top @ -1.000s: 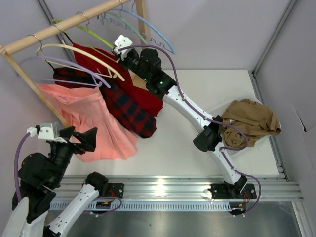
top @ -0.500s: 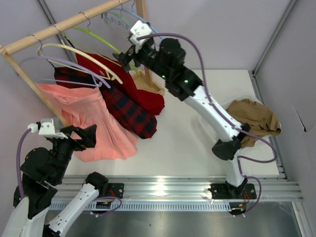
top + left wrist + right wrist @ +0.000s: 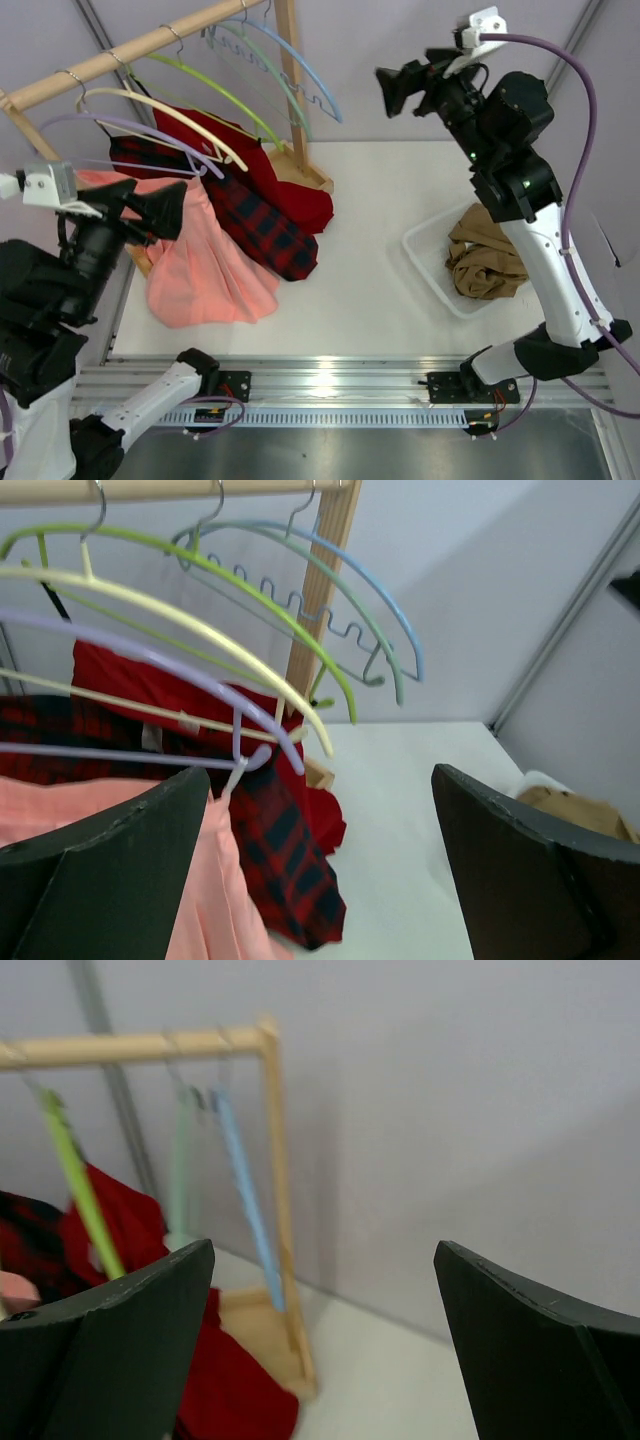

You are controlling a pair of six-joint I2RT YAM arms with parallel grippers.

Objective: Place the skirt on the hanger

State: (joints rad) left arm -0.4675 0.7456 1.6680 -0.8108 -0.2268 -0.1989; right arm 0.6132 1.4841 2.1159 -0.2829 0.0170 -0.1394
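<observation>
The deep-red skirt (image 3: 300, 205) hangs on the rack under the lime-green hanger (image 3: 228, 97), its lower edge resting by the rack's foot. The plaid skirt partly hides it. In the left wrist view the hanger (image 3: 200, 565) arcs above the skirt (image 3: 130, 675). In the right wrist view the hanger (image 3: 80, 1185) and skirt (image 3: 225, 1390) look blurred at left. My left gripper (image 3: 165, 212) (image 3: 320, 880) stands open and empty in front of the salmon skirt. My right gripper (image 3: 395, 88) (image 3: 325, 1350) is raised to the right of the rack, open and empty.
The wooden rack (image 3: 292, 90) also carries a light-blue hanger (image 3: 310, 70), a cream hanger (image 3: 180, 115) and a lilac hanger (image 3: 130, 130). A plaid skirt (image 3: 265, 235) and a salmon skirt (image 3: 205, 270) hang there. A white bin (image 3: 425, 255) at right holds a tan garment (image 3: 490, 250).
My right gripper has opened and swung up and right, away from the hanger and the rack. My left arm has risen. The red skirt stays hanging.
</observation>
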